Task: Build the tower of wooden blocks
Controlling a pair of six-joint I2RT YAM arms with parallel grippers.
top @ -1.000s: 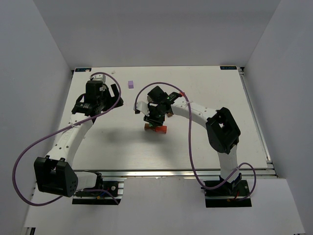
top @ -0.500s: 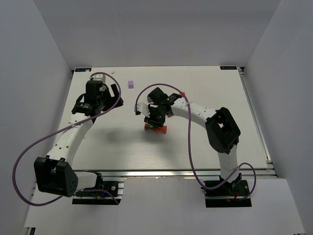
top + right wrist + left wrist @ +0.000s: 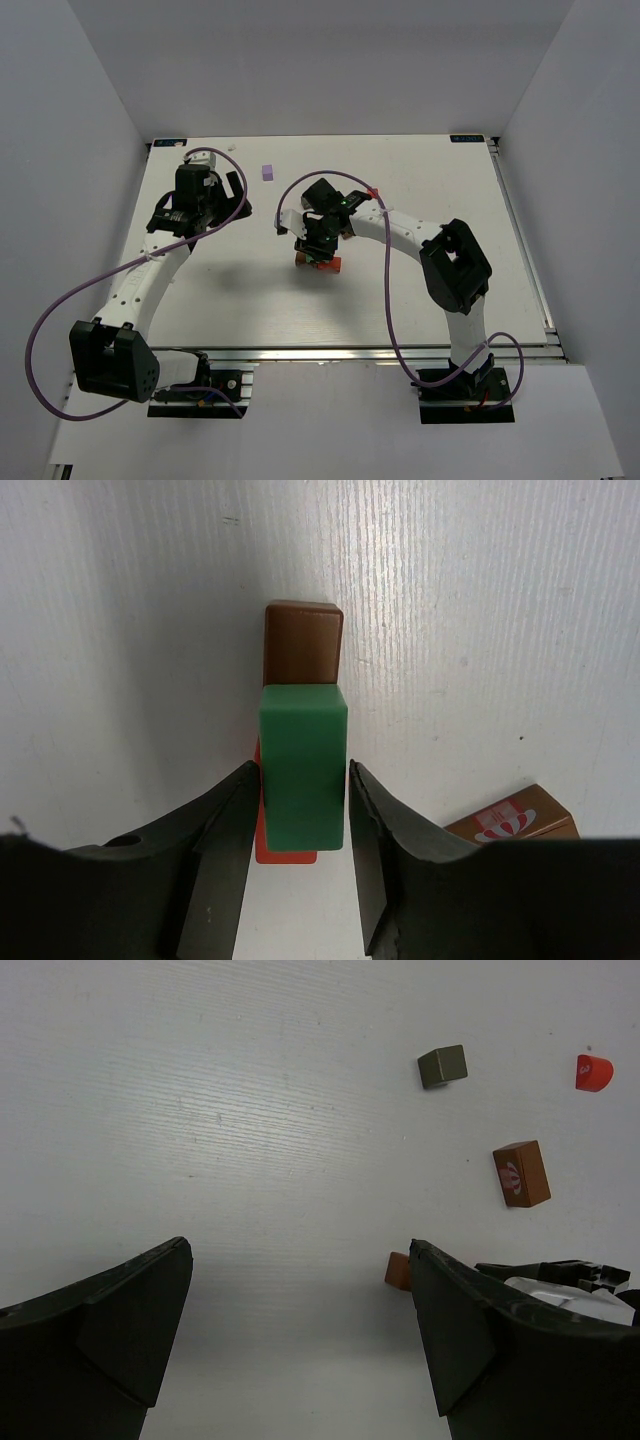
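– Right gripper (image 3: 302, 792) is opening around the green block's two long sides, with the block right at the tower (image 3: 320, 263) mid-table. So this is the placing step, yeah?

– Looks like it to me. Wrist view shows the green block's long axis lined up with the brown bar (image 3: 303, 645) underneath, pointing away from the wrist. The red bar (image 3: 285, 857) peeks out at the near end. Can't tell if the green block's touching down yet. I'd guess the aim now is to let go without nudging the stack.

– And the left gripper (image 3: 300, 1290)?

– Fingers spread wide, nothing in them, parked off to the left. Lilac cube (image 3: 267, 171) sits well apart at the far side, probably for later.
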